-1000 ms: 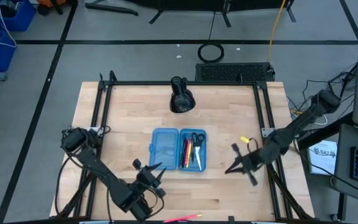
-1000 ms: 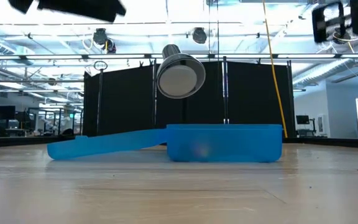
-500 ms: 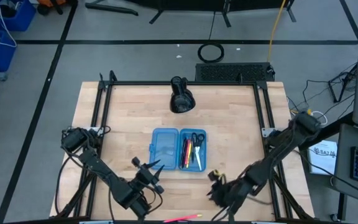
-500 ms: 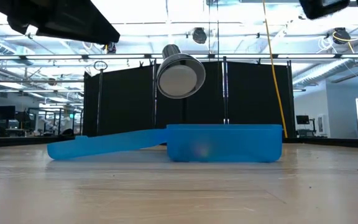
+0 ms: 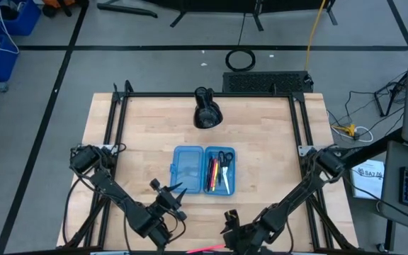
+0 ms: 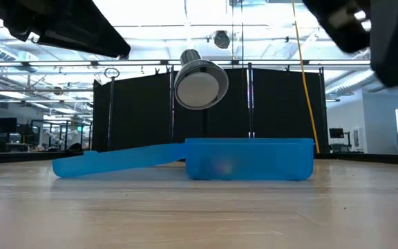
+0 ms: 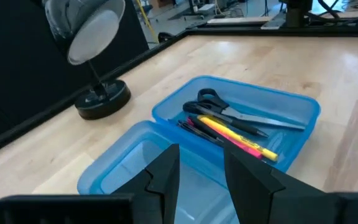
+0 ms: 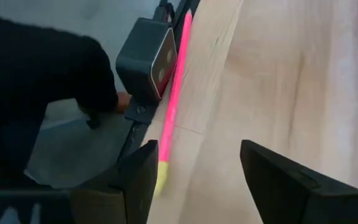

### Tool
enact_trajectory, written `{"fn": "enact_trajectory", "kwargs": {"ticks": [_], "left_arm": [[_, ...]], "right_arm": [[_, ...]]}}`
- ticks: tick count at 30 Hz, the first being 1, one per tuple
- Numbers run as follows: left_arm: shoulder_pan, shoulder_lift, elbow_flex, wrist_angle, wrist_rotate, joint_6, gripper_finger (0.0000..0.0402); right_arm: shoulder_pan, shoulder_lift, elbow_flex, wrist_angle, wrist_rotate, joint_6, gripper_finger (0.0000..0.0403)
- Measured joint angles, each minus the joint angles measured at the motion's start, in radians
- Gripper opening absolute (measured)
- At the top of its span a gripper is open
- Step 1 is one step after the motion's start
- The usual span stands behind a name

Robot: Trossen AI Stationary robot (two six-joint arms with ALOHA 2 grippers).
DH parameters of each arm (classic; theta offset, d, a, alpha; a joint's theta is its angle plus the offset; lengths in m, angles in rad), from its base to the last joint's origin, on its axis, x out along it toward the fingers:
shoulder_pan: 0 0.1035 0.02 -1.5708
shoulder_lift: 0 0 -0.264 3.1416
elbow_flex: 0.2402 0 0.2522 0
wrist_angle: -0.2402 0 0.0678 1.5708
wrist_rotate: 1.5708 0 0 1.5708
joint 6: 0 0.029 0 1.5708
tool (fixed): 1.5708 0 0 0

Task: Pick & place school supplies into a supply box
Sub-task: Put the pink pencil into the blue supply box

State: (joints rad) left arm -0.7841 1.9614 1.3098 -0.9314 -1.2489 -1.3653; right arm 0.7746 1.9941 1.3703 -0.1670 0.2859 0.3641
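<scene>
The supply box (image 5: 202,169) lay open in the middle of the table (image 5: 275,142), its lid half flat to the left and its tray half to the right holding the scissors (image 5: 224,157) at the far end with the pens and pencils (image 5: 214,172) beside them. A black desk lamp (image 5: 206,110) stood farther back, well apart from the box, with bare wood all round. The left gripper (image 5: 170,200) hung over the near left part of the table, just short of the lid's near edge, its fingers (image 7: 166,177) set a little apart and holding nothing. The right gripper (image 5: 234,228) had reached the near edge of the table, right of centre, its fingers (image 8: 138,177) about half open and holding nothing yet. A pink pen with a yellow end (image 8: 171,106) lay along that near edge, beside a small dark camera box (image 8: 145,56) mounted there. The wood from the box to the right rail stood bare.
</scene>
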Motion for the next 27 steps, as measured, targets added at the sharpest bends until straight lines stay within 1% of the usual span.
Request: {"fn": "enact_trajectory", "kwargs": {"ticks": [3, 7, 12, 15, 17, 20, 23, 25, 27], "left_arm": [[0.000, 0.000, 0.000, 0.000, 0.035, -0.015, 0.0127], [-0.003, 0.000, 0.000, 0.002, 0.074, -0.049, 0.0127], [-0.010, 0.000, 0.001, 0.011, 0.089, -0.058, 0.0127], [-0.010, 0.000, 0.001, 0.018, 0.082, -0.058, 0.0127], [-0.009, 0.000, 0.001, 0.024, 0.081, -0.058, 0.0127], [-0.008, 0.000, 0.001, 0.029, 0.080, -0.058, 0.0127], [-0.008, 0.000, 0.001, 0.036, 0.079, -0.058, 0.0127], [-0.008, 0.000, 0.001, 0.043, 0.078, -0.050, 0.0127], [-0.009, 0.000, 0.001, 0.047, 0.079, -0.044, 0.0127]], "right_arm": [[0.008, 0.030, 0.002, 0.033, 0.002, 0.061, 0.0215], [0.030, 0.067, 0.002, 0.094, 0.003, 0.093, 0.0211], [0.047, 0.122, 0.003, 0.097, 0.006, 0.116, 0.0210], [0.051, 0.148, 0.004, 0.104, 0.044, 0.108, 0.0210], [0.052, 0.157, 0.005, 0.082, 0.085, 0.091, 0.0210], [0.052, 0.158, 0.005, 0.048, 0.116, 0.062, 0.0208], [0.050, 0.158, 0.006, 0.018, 0.134, 0.034, 0.0190], [0.050, 0.158, 0.002, 0.000, 0.129, 0.029, 0.0166], [0.049, 0.159, -0.015, -0.004, 0.097, 0.028, 0.0133]]}}
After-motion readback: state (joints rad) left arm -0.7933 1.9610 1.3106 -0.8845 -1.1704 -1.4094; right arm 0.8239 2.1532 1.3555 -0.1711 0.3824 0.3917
